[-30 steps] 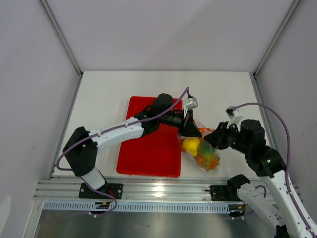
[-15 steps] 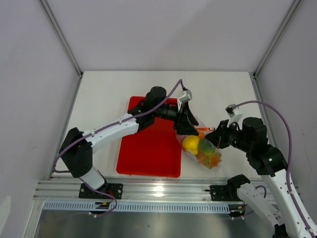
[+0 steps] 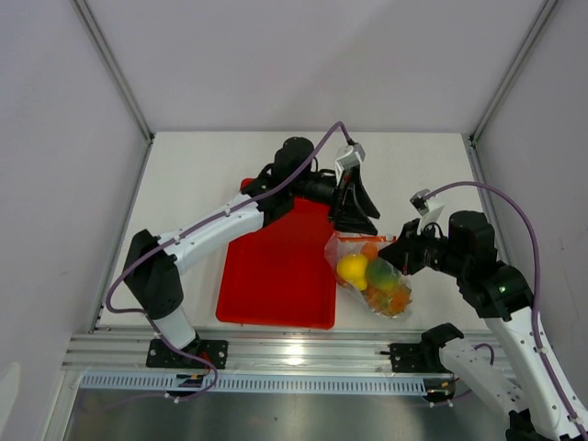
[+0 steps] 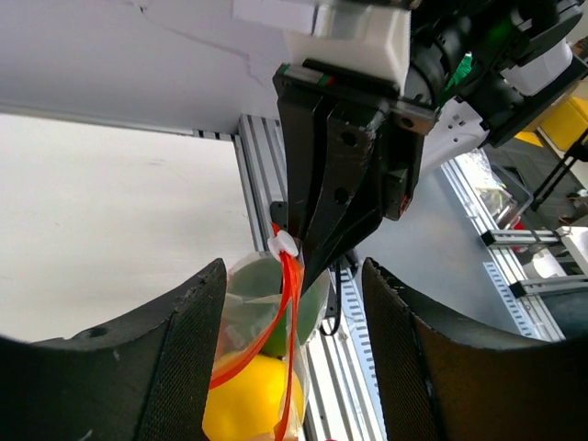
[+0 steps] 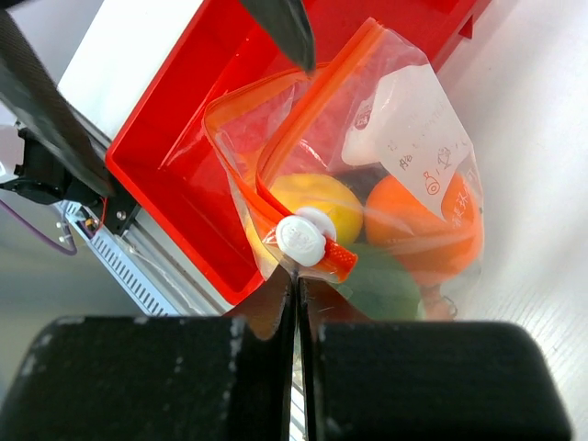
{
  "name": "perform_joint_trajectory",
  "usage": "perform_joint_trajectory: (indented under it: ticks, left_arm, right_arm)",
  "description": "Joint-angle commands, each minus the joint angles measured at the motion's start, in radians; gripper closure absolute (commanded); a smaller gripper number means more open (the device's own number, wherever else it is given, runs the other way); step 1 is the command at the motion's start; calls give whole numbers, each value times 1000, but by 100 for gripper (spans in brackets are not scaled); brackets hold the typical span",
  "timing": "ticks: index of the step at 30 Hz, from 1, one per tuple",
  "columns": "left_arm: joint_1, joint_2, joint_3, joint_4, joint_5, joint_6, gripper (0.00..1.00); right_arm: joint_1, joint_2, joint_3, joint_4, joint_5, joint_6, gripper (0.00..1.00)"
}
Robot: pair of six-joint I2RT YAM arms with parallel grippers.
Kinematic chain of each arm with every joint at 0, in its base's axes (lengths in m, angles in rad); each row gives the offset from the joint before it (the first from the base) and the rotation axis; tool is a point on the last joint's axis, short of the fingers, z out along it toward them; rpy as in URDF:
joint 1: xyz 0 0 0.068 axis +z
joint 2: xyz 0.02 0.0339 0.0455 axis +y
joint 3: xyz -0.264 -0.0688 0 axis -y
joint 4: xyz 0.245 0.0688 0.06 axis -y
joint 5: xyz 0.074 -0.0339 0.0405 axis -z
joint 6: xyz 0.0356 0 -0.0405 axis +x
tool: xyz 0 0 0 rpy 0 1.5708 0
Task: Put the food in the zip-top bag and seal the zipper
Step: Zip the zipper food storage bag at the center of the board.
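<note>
From above, we see even, bright white light on the table (image 3: 413, 165), with one glare patch on the metal rail (image 3: 292, 350) and only faint, soft shadows beside the arms on the red tray (image 3: 276, 285). Through the left wrist camera, the fingers (image 4: 175, 358) of the left gripper (image 4: 292, 268) sit dark and soft against the lens, the tabletop washes out near white, and the far right blurs. Through the right wrist camera, the bag (image 5: 404, 129) is sharp and glinting; the fingers (image 5: 165, 377) of the right gripper (image 5: 296, 299) are a black blur.
</note>
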Motion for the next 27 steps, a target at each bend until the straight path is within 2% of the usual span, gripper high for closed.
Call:
perform_joint_trajectory:
  ticks: [1,9,13,17,24,27]
  left_arm:
    - [-19,15,25,-26,13,2,38]
    - [-54,52,64,-61,-13,-6,41]
    - [-62,78,103,-102,-31,-4,51]
    - [-67,81,103,-102,-54,2,53]
    - [-74,86,109,-167,-70,25,66]
    - [-74,89,110,-173,-70,30,68]
  right_arm:
    - [-6,3,57,37,-27,-27,100]
    - [-4,-2,49,23,-44,-30,100]
    - [-4,-2,53,18,-44,-32,100]
    - [-4,0,53,17,-44,-33,100]
    - [-6,3,49,24,-40,-29,100]
    - [-4,4,51,24,-41,-29,100]
